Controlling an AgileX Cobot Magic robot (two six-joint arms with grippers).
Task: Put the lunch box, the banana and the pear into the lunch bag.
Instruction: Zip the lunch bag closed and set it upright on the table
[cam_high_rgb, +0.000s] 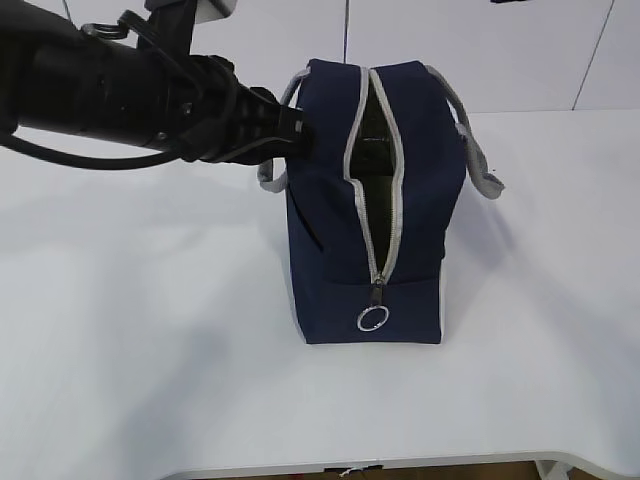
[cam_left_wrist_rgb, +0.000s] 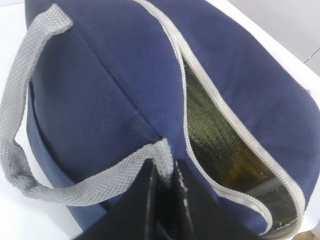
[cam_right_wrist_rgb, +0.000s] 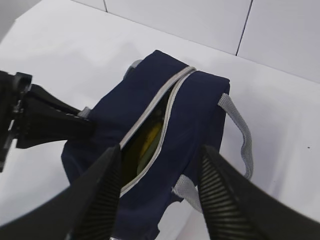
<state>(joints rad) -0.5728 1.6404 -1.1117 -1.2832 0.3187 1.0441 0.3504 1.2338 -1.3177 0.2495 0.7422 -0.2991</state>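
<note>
**Left pincer on bag handle, right pincer spread above the opening**

My left pincer (cam_left_wrist_rgb: 162, 200) is clamped on the lunch bag's near grey handle (cam_left_wrist_rgb: 30, 125), right where the strap meets the navy fabric. Jaws are pressed together with the strap end pinched between them. In the exterior view my left arm (cam_high_rgb: 120, 90) comes in from the left and meets the lunch bag (cam_high_rgb: 330, 230) at its upper left side.

My right pincer (cam_right_wrist_rgb: 160, 195) hangs above the bag with its fingers (cam_right_wrist_rgb: 100, 200) well apart, holding nothing. The bag's zip opening sits between them in my right wrist view.

Bag stands upright on the white tabletop (cam_high_rgb: 130, 350), roughly centre. Zipper (cam_high_rgb: 385, 200) is undone along the top and partway down the near end; ring pull (cam_high_rgb: 371, 319) hangs low on that end. Second handle (cam_high_rgb: 475, 140) droops over the right side.

Through the gap: shiny dark lining in my left wrist view, and something yellow (cam_right_wrist_rgb: 150, 140) inside in my right wrist view. Can't tell whether that is the banana or the pear. Lunch box not visible through the gap from any view.
</note>
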